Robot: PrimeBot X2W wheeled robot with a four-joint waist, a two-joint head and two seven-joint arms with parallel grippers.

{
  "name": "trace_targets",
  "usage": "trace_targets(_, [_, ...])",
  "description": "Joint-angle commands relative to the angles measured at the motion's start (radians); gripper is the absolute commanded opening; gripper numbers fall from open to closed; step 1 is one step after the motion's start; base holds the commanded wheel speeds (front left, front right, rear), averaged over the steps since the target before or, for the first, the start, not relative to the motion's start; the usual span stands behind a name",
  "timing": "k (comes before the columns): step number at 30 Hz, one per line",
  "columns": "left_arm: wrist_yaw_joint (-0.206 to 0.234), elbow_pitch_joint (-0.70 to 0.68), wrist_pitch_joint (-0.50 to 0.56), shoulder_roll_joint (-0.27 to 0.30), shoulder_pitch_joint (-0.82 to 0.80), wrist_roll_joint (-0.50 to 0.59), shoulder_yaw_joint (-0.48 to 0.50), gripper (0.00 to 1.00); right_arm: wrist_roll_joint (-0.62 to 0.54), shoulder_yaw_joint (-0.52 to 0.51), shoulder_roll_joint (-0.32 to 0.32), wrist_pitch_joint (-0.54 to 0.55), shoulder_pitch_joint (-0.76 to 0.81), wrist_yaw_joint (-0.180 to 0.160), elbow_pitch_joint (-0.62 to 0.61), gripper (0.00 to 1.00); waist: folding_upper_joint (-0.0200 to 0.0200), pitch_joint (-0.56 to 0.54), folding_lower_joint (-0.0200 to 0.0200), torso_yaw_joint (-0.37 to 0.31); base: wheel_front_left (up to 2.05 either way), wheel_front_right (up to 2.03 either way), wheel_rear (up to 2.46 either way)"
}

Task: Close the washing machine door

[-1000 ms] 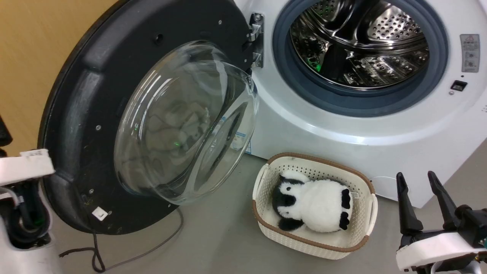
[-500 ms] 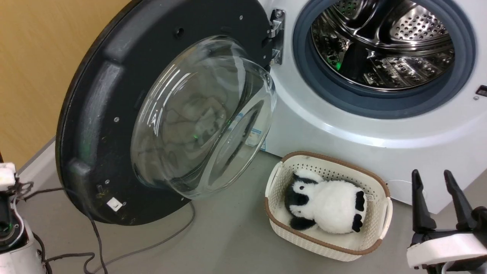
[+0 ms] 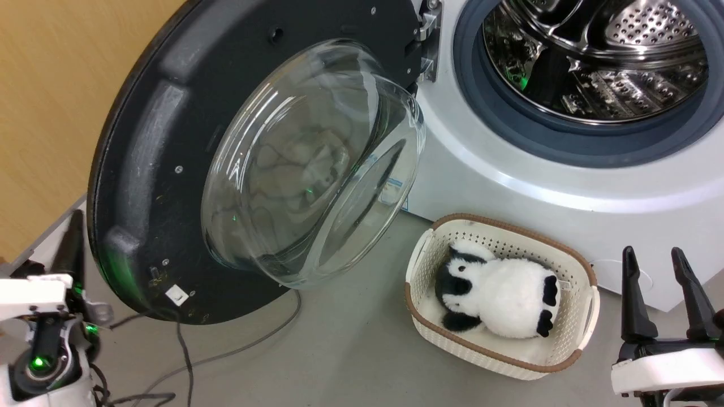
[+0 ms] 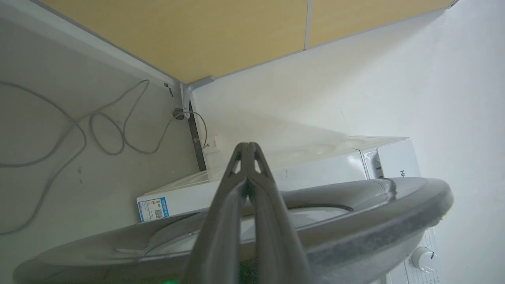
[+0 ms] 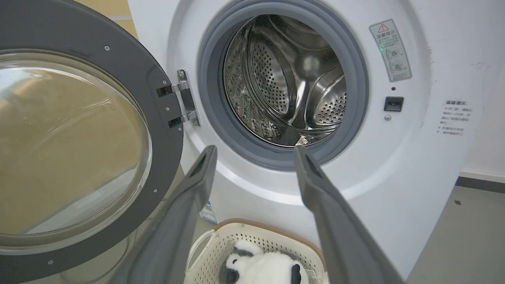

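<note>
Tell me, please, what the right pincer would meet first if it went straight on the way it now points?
Most likely the washer, at the bottom of its gasket: the open right pincer frames that spot in its wrist view. Nothing shows in between, though depth is unclear.

right tool (image 3: 651, 251) — white shell (image 3: 662, 370), long dark fingers (image 3: 632, 305); green lamp (image 3: 37, 362) on left wrist (image 3: 34, 285)
</note>
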Motion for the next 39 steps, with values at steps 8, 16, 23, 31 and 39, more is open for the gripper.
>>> trace_targets(8, [-0.015,0.011,0.121,-0.02,0.054,-0.125,-0.01,0.0,0.002,-0.015,0.004,-0.023,-0.019,0.001,-0.014,1.0,0.0,0.025,0.0,0.004,0.0,0.0,0.0])
trace_targets(16, [-0.024,-0.112,0.272,-0.024,0.17,-0.212,-0.113,0.0,0.016,-0.032,0.004,-0.04,-0.018,0.001,-0.015,1.0,0.0,0.035,0.0,0.032,0.0,0.0,0.0])
trace_targets(23, [-0.031,-0.263,0.333,-0.024,0.288,-0.291,-0.28,0.0,0.027,-0.037,0.004,-0.055,-0.031,0.001,-0.013,1.0,0.0,0.049,0.0,0.061,0.0,0.0,0.0])
trace_targets(31, [-0.039,-0.444,0.383,-0.024,0.409,-0.332,-0.517,0.0,0.046,-0.044,0.005,-0.07,-0.052,0.001,-0.008,1.0,0.0,0.049,0.0,0.032,0.0,0.0,0.0])
trace_targets(39, [-0.039,-0.45,0.366,-0.024,0.395,-0.311,-0.714,0.0,0.066,-0.028,0.005,-0.07,-0.061,0.001,0.0,1.0,0.0,0.038,0.0,-0.085,0.0,0.0,0.0])
